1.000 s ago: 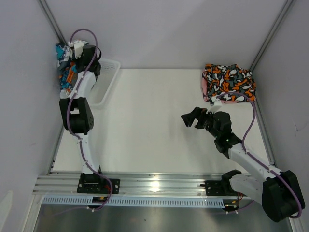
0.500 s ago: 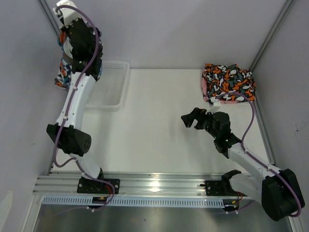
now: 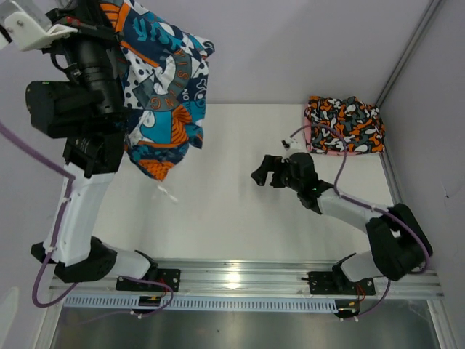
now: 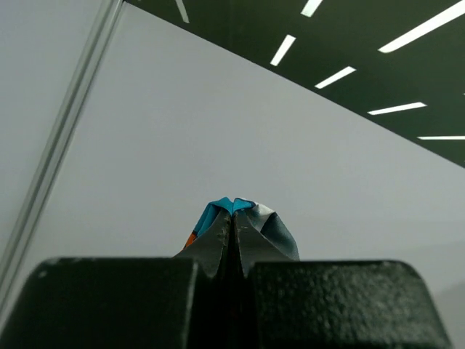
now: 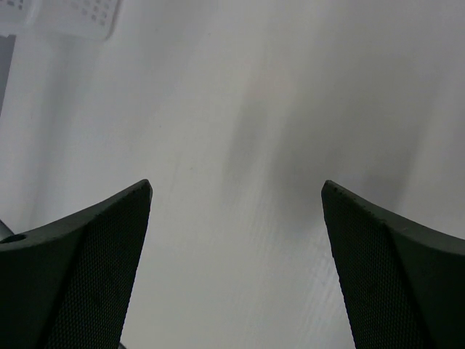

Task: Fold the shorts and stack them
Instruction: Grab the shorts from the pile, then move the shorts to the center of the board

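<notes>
Teal-navy shorts [image 3: 163, 94] with orange and white graphics hang in the air over the table's left side, spread loosely with a drawstring dangling below. My left gripper [image 4: 232, 211] is raised high and shut on a pinch of their fabric [image 4: 247, 211]. At the back right corner, black shorts with orange-white blotches [image 3: 345, 122] lie folded on top of pink shorts [image 3: 308, 134]. My right gripper [image 3: 263, 173] hovers low over the middle of the table, open, with only bare table between its fingers [image 5: 109, 240].
A corner of a white mesh basket [image 5: 65, 14] shows at the top left of the right wrist view; in the top view the raised left arm [image 3: 80, 109] and the hanging shorts cover it. Enclosure walls stand to the left, right and back.
The left arm has risen steeply from the basket, carrying the teal-navy shorts up and towards the middle. The right gripper has shifted a little to the left, still open.
</notes>
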